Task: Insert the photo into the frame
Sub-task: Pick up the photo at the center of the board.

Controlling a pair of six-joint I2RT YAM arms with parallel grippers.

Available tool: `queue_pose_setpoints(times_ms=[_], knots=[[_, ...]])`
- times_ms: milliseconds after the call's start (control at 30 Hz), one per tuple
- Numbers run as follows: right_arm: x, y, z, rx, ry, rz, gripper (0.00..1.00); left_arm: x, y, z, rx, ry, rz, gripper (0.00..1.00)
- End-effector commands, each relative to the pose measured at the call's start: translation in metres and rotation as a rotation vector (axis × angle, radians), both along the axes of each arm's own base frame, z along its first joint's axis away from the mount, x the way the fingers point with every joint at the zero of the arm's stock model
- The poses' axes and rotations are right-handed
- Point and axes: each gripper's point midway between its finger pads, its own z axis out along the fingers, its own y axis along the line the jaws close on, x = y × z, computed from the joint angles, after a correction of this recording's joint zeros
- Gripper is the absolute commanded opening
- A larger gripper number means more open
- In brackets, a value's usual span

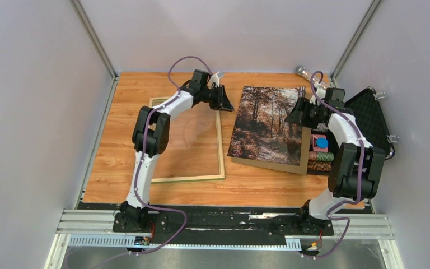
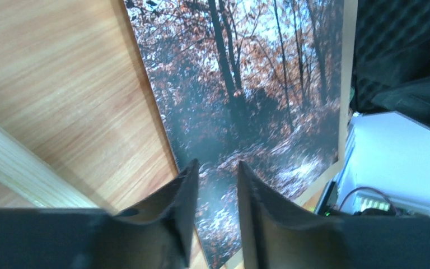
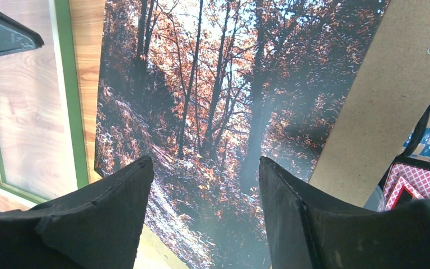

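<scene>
**A:** Left of the photo [image 1: 266,123], what's lying flat on the table [image 1: 117,140]?

**B:** That's the frame [image 1: 187,178]. It's near the photo's left edge, not touching it, with a strip of bare table between them. The rails look pale wood from above and green in the right wrist view.

**A:** And the photo itself?

**B:** Picture side up, a forest path in brown-orange. It lies on a brown board [image 1: 304,148], which sticks out past the photo's right and near edges.

**A:** Anything right of the photo?

**B:** Past the board strip there's 1 blue disc [image 1: 322,143] on a red patterned box [image 3: 420,182]. Right of those is a black foam-lined case [image 1: 372,115]. Can't tell if the board rests on any of it.

**A:** And the left gripper [image 1: 224,101]?

**B:** It's just off the photo's far-left corner, on the frame side. In its wrist view the 2 fingers [image 2: 182,196] stand a narrow gap apart with nothing between them, so it's slightly open and gripping nothing. The print shows beyond the tips.

**A:** And the right gripper [image 1: 297,115]?

**B:** It's over the photo's right edge, pointing left across the print. The fingers [image 3: 117,190] are spread wide and hold nothing, and the print fills the gap between them. Can't tell if the tips touch the photo.
</scene>
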Motion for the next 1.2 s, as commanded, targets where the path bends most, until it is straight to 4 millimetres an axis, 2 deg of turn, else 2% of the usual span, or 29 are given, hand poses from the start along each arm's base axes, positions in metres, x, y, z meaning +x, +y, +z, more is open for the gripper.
queue_pose_setpoints(times_ms=[0, 33, 67, 100, 167, 233, 367, 567, 700, 900, 1033, 1167], knots=[[0.009, -0.013, 0.012, -0.076, -0.035, -0.048, 0.68, 0.010, 0.002, 0.008, 0.044, -0.045, 0.006, 0.50], [0.009, -0.017, 0.010, -0.096, -0.032, -0.058, 0.68, 0.016, 0.001, 0.004, 0.052, -0.049, 0.010, 0.61], [0.010, -0.020, 0.008, -0.112, -0.031, -0.067, 0.68, 0.016, 0.002, -0.002, 0.065, -0.042, 0.007, 0.66], [0.011, -0.023, 0.007, -0.127, -0.029, -0.077, 0.68, 0.022, 0.001, -0.008, 0.074, -0.046, 0.012, 0.75], [0.012, -0.028, 0.005, -0.152, -0.026, -0.091, 0.67, 0.027, -0.001, -0.019, 0.085, -0.038, 0.013, 0.84], [0.013, -0.034, 0.001, -0.181, -0.020, -0.106, 0.67, 0.030, -0.004, -0.028, 0.082, -0.027, 0.008, 0.90], [0.010, -0.042, -0.009, -0.225, 0.000, -0.115, 0.66, 0.027, -0.010, -0.043, 0.071, 0.000, -0.011, 0.94], [0.006, -0.040, -0.032, -0.215, 0.047, -0.106, 0.66, 0.014, -0.026, -0.054, 0.026, 0.039, -0.064, 0.94], [0.004, -0.032, -0.048, -0.172, 0.087, -0.085, 0.65, 0.003, -0.034, -0.058, -0.010, 0.066, -0.097, 0.90], [0.000, -0.019, -0.067, -0.096, 0.133, -0.051, 0.65, -0.010, -0.037, -0.062, -0.063, 0.106, -0.129, 0.84], [0.001, -0.015, -0.068, -0.074, 0.137, -0.041, 0.64, -0.014, -0.038, -0.058, -0.082, 0.110, -0.141, 0.77], [0.001, -0.015, -0.068, -0.073, 0.139, -0.041, 0.64, -0.016, -0.037, -0.050, -0.090, 0.099, -0.143, 0.65]])
